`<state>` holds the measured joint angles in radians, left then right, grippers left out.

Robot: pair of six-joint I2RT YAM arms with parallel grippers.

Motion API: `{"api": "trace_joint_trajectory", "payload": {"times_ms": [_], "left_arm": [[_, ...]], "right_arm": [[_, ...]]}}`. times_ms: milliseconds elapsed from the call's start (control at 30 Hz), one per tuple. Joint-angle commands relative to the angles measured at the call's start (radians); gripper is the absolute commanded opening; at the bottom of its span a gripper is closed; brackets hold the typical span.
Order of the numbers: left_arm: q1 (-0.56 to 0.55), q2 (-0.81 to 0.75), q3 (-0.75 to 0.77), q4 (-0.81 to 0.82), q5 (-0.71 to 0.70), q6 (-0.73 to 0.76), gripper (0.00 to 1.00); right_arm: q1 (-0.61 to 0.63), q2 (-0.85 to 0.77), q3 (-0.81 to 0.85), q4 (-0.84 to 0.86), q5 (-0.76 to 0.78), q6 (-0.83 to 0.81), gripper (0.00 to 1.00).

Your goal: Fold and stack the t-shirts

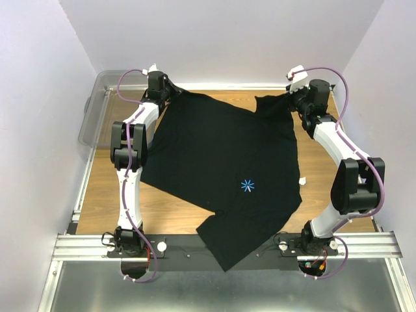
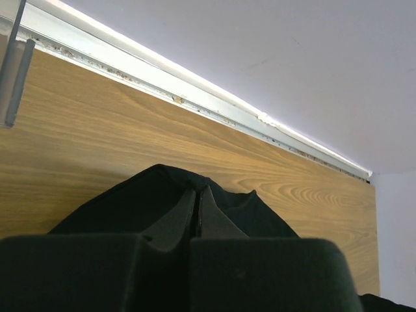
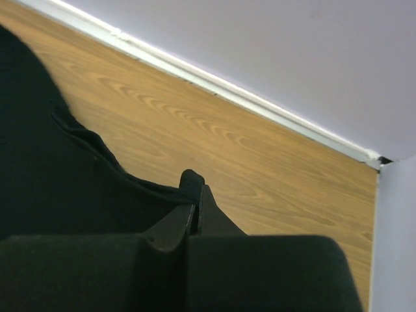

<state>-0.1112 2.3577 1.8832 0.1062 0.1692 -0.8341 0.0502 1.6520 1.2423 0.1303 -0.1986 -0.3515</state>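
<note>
A black t-shirt [image 1: 221, 162] lies spread on the wooden table, one end hanging over the near edge; a small blue star mark shows on it. My left gripper [image 1: 170, 91] is shut on the shirt's far left corner; in the left wrist view [image 2: 197, 195] black cloth [image 2: 123, 205] bunches round the closed fingers. My right gripper [image 1: 290, 97] is shut on the shirt's far right corner; in the right wrist view [image 3: 197, 195] a nub of cloth [image 3: 190, 180] sticks out past the fingertips. Only one shirt shows.
A clear plastic bin [image 1: 97, 110] stands at the far left, on the table's edge. A small white scrap [image 1: 302, 181] lies on the wood right of the shirt. White walls close in the back and sides. A metal rail [image 1: 227, 247] runs along the near edge.
</note>
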Motion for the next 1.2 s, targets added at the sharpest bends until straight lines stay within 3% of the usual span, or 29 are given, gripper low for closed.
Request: {"api": "trace_joint_trajectory", "payload": {"times_ms": [0,300,400,500,600,767,833,867,967,1067,1167], "left_arm": [[0.005,-0.025,-0.009,0.038,0.035,0.018,0.00],[0.008,-0.034,-0.025,0.039,0.052,0.030,0.00],[0.008,-0.041,-0.036,0.044,0.061,0.038,0.00],[0.008,-0.043,-0.039,0.049,0.073,0.050,0.00],[0.008,-0.041,-0.041,0.052,0.088,0.056,0.00],[0.008,-0.046,-0.061,0.062,0.112,0.066,0.00],[0.008,-0.048,-0.075,0.069,0.127,0.075,0.00],[0.008,-0.048,-0.082,0.070,0.136,0.075,0.00],[0.008,-0.046,-0.090,0.075,0.154,0.081,0.00],[0.010,-0.041,-0.085,0.078,0.171,0.085,0.00],[0.010,-0.038,-0.081,0.076,0.184,0.087,0.00]], "right_arm": [[-0.006,-0.055,-0.035,-0.050,-0.105,0.031,0.01],[-0.006,-0.014,-0.033,-0.067,-0.039,0.002,0.01],[-0.001,-0.023,-0.049,-0.093,-0.105,0.002,0.01],[0.031,-0.053,-0.057,-0.193,-0.284,-0.020,0.00],[0.152,-0.104,-0.081,-0.335,-0.354,-0.104,0.01],[0.416,-0.164,-0.213,-0.380,-0.260,-0.158,0.01],[0.447,-0.132,-0.221,-0.405,-0.259,-0.142,0.14],[0.445,-0.121,-0.215,-0.446,-0.254,-0.162,0.32],[0.445,-0.136,-0.216,-0.477,-0.194,-0.181,0.70],[0.415,-0.207,-0.219,-0.477,-0.111,-0.172,0.84],[0.231,-0.216,-0.195,-0.500,-0.179,-0.190,0.88]]}}
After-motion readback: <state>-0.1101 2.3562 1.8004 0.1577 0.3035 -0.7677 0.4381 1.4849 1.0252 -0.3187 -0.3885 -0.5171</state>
